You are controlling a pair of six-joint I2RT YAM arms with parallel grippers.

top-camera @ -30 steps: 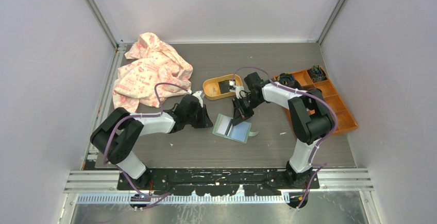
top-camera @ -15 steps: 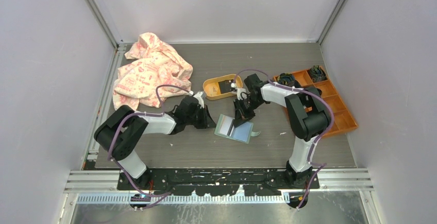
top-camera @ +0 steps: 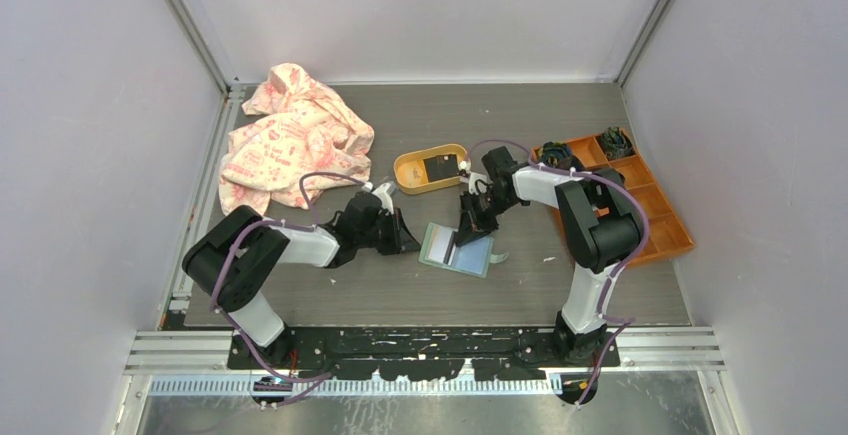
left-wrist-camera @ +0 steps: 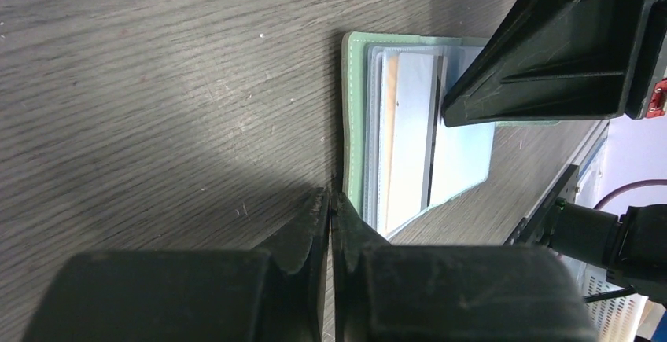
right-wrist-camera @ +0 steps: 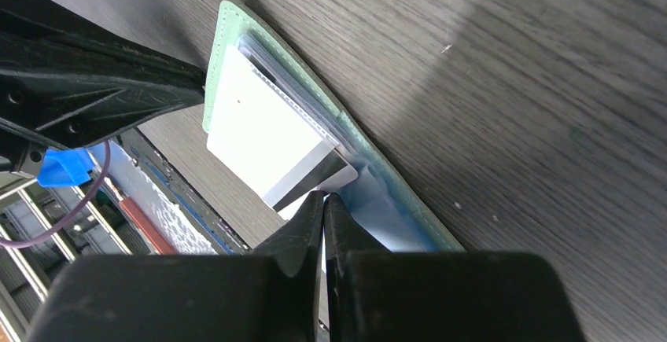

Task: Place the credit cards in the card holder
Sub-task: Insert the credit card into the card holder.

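1. Holder (top-camera: 457, 251) lies open on the table (top-camera: 400, 290);
2. Left claw (left-wrist-camera: 330, 208), pressed together, butts its edge, likely bracing it;
3. Right claw (right-wrist-camera: 322, 204), pressed together, meets the card (right-wrist-camera: 263, 134) at its striped end, likely pushing it in.

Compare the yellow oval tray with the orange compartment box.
The tray is oval and single-welled; the box is rectangular and divided into compartments. The tray holds a flat dark card; the box holds bunched dark items in its far compartments. Both are open-topped and sit on the table.
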